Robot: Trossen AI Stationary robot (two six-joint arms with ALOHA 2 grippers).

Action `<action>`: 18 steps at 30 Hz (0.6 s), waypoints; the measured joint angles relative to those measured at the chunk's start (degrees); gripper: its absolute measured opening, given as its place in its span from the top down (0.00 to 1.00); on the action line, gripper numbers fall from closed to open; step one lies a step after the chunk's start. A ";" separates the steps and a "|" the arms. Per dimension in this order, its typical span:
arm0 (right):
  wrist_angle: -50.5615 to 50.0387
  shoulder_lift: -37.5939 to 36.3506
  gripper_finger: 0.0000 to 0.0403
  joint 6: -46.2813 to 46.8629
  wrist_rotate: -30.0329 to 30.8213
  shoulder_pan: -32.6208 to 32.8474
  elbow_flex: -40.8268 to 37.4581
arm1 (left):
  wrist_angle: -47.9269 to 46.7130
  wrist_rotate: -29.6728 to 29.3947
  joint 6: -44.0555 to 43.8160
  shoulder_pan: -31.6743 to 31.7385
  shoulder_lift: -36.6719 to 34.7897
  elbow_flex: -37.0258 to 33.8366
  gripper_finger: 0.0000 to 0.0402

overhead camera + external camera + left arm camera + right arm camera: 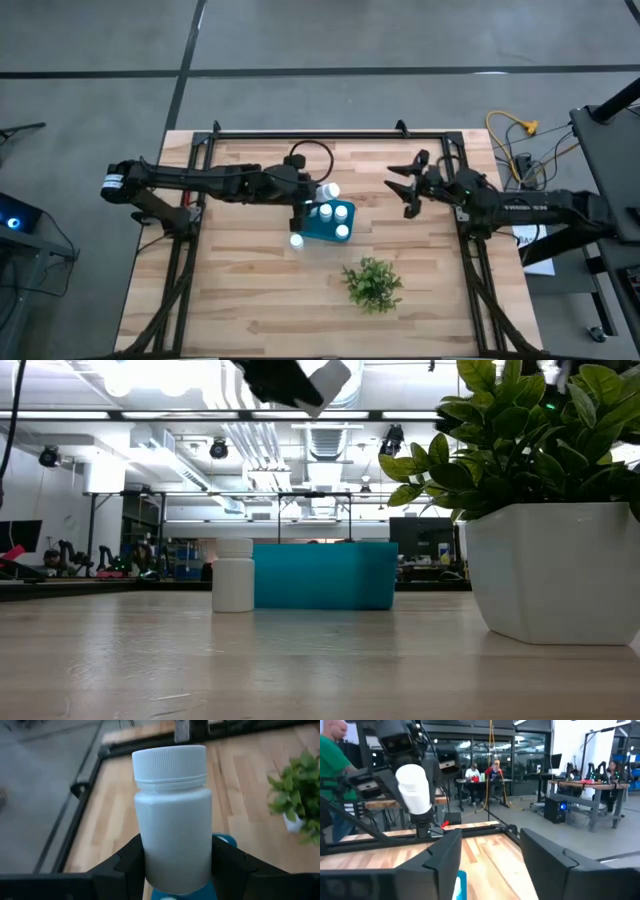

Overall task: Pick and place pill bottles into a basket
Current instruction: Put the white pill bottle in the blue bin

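over the basket [322, 232] my left gripper [312, 192] is clamped on a pill bottle [172, 815], next just lower and let go, right gripper [408, 186] moving and opening, off to the side.

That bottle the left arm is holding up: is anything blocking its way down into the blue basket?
Nothing visible does. The left gripper holds the bottle above the basket; three bottles already stand inside, taking some room.
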 joint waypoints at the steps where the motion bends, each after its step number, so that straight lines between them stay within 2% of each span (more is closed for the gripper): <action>1: -0.12 2.36 0.49 -0.28 0.00 0.01 1.98 | 1.23 0.00 0.83 0.06 0.00 0.00 0.61; 10: -4.21 18.46 0.34 -3.51 -1.84 0.04 18.53 | 3.19 -0.07 3.69 0.11 0.00 0.00 0.61; 18: -9.70 24.83 0.22 -4.70 -5.62 0.07 27.30 | 3.15 -0.13 4.45 0.11 -0.02 -0.04 0.61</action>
